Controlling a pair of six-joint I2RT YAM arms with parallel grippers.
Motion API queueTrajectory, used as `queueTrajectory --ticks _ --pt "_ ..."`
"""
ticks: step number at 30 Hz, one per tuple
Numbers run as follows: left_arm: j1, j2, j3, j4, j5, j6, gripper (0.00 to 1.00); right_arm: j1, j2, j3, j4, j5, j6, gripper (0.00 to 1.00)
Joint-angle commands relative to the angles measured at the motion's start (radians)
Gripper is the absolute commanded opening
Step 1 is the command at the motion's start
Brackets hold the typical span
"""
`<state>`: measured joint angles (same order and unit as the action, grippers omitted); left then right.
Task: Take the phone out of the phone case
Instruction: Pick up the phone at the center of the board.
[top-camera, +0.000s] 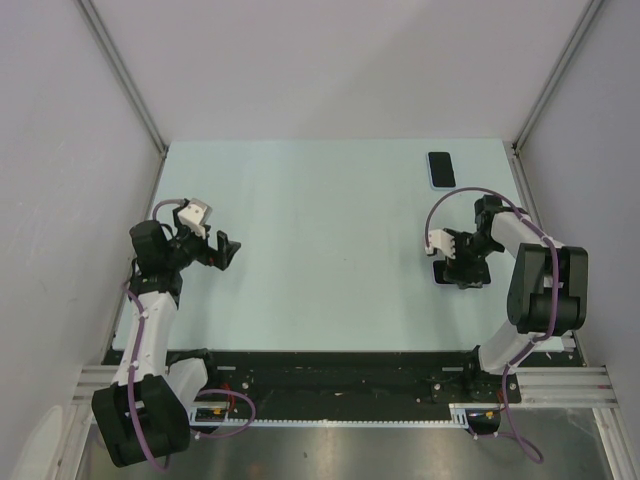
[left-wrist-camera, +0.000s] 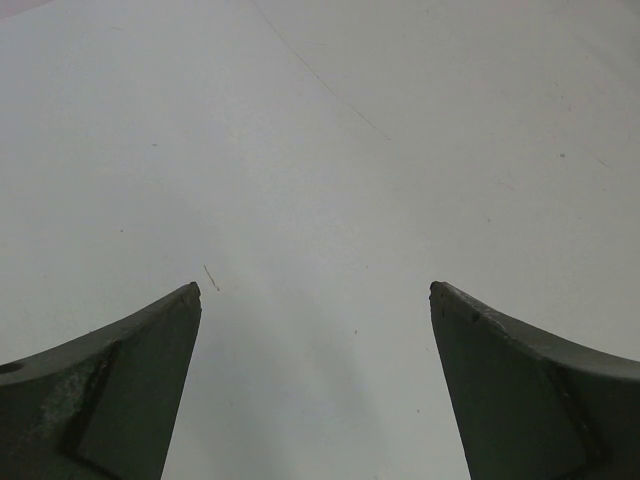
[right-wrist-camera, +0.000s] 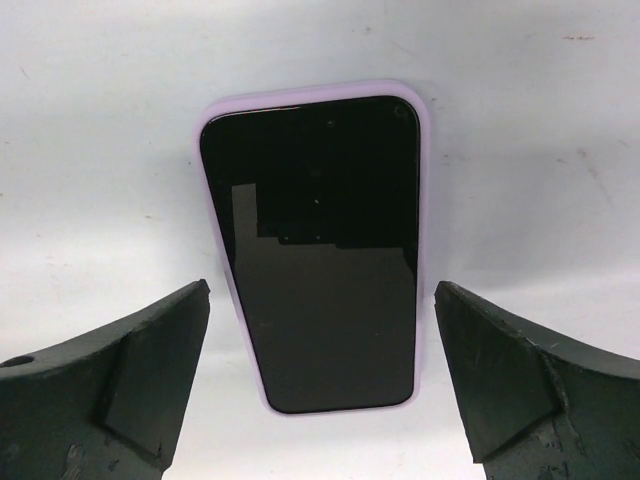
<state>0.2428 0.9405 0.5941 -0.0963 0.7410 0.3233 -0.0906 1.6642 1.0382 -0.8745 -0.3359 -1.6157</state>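
Observation:
A black-screened phone in a lilac case (right-wrist-camera: 320, 250) lies flat, screen up, on the pale table. My right gripper (right-wrist-camera: 322, 290) is open and hovers over the phone's near end, one finger on each side and neither touching it. In the top view the right gripper (top-camera: 462, 268) is at the right side of the table, and both the left and right ends of the phone (top-camera: 438, 276) show from under it. My left gripper (top-camera: 228, 250) is open and empty at the left side. The left wrist view shows only bare table between its fingers (left-wrist-camera: 315, 290).
A second dark phone-shaped thing with a pale rim (top-camera: 441, 169) lies at the back right of the table. Grey walls enclose the table on the left, back and right. A black rail (top-camera: 340, 375) runs along the near edge.

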Motion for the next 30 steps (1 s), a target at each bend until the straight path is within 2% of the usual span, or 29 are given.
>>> queueTrajectory --ticks 1,16,19,21,22,23,27,30 --pt "-0.007 0.000 -0.007 -0.005 0.054 0.080 1.00 0.008 0.020 0.028 0.022 0.018 0.019 1.00" --pt "-0.005 0.009 -0.005 -0.008 0.063 0.074 1.00 0.045 0.088 0.028 -0.051 0.028 0.033 0.98" --pt "-0.005 0.009 -0.005 -0.006 0.061 0.076 1.00 0.057 0.104 0.028 -0.034 0.026 0.074 0.86" --pt "-0.005 0.009 -0.004 -0.008 0.066 0.074 1.00 0.058 0.108 0.028 -0.034 0.009 0.083 0.71" --pt "-0.007 0.009 -0.004 -0.008 0.066 0.074 1.00 0.060 0.103 0.028 -0.038 0.000 0.095 0.55" --pt "-0.007 0.009 -0.004 -0.010 0.070 0.069 1.00 0.061 0.100 0.028 -0.038 -0.008 0.103 0.47" --pt "-0.010 0.014 0.001 -0.008 0.077 0.065 1.00 0.068 0.078 0.026 -0.049 -0.049 0.129 0.35" --pt "-0.020 0.011 0.004 -0.010 0.075 0.063 1.00 0.081 0.039 0.016 -0.034 -0.071 0.161 0.29"
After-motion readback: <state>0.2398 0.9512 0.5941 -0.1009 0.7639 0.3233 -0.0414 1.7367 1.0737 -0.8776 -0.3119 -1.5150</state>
